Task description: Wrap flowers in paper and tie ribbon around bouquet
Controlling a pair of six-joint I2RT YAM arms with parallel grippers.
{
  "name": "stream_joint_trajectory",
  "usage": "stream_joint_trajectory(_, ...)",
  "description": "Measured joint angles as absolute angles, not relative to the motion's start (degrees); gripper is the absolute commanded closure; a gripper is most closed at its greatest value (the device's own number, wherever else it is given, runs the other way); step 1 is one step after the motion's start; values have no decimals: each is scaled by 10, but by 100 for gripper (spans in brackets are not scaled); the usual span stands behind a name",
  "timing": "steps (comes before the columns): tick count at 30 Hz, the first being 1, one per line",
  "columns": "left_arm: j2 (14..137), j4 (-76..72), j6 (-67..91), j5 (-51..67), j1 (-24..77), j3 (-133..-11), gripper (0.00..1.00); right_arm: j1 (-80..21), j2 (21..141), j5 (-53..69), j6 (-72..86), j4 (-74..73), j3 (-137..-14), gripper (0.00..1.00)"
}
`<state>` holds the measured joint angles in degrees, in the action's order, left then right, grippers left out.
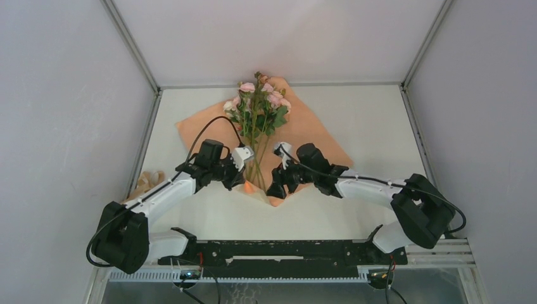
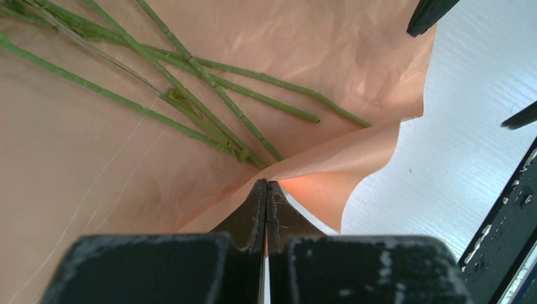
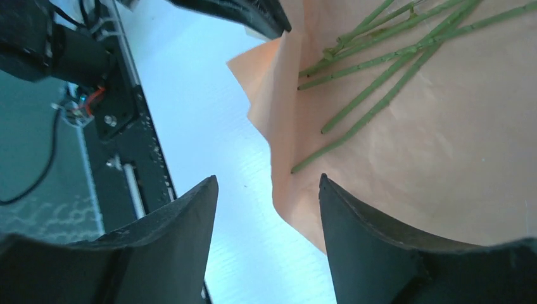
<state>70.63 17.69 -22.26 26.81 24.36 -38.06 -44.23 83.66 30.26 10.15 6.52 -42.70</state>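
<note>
tan paper [image 2: 329, 44] corner in left gripper [image 2: 266, 185] pinch

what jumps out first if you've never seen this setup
The pink flowers lying on the tan paper at the table's middle catch the eye first. Next comes the left gripper, pinched shut on the paper's near corner with a fold raised, while the right gripper stands open just beside that edge.

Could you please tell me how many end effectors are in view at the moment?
2. The left end effector is shut on the near corner of the paper, by the flower stems. The right end effector stands open astride the paper's edge beside it. None seems hidden.
</note>
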Motion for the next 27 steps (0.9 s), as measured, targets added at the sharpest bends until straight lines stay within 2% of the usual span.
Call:
stream_joint_trajectory(9,706,177,-208,285,227,-381,100,-515,910,251,68,132,-410,30)
stream_joint_trajectory(11,706,177,-205,287,226,-381,100,-521,934,245,70,153,-409,33)
stream_joint_trajectory(13,706,178,-204,287,226,-381,100,-525,954,234,72,164,-409,46)
stream_joint_trajectory(16,706,178,-204,288,225,-381,100,-529,973,223,88,175,-409,79)
stream_joint_trajectory(17,706,178,-204,288,225,-381,99,-529,976,222,91,177,-409,86)
stream_joint_trajectory(18,706,179,-205,289,224,-381,89,-526,980,221,102,180,-409,91)
stream_joint_trajectory(20,706,193,-215,291,221,-386,52,-517,983,222,117,183,-409,100)
stream_joint_trajectory(21,706,216,-231,294,218,-397,38,-507,983,228,126,185,-409,100)
stream_joint_trajectory(22,705,234,-257,298,215,-408,28,-497,983,234,133,187,-409,100)
stream_joint_trajectory(27,678,347,-432,295,190,-451,4,-459,983,281,159,185,-409,100)
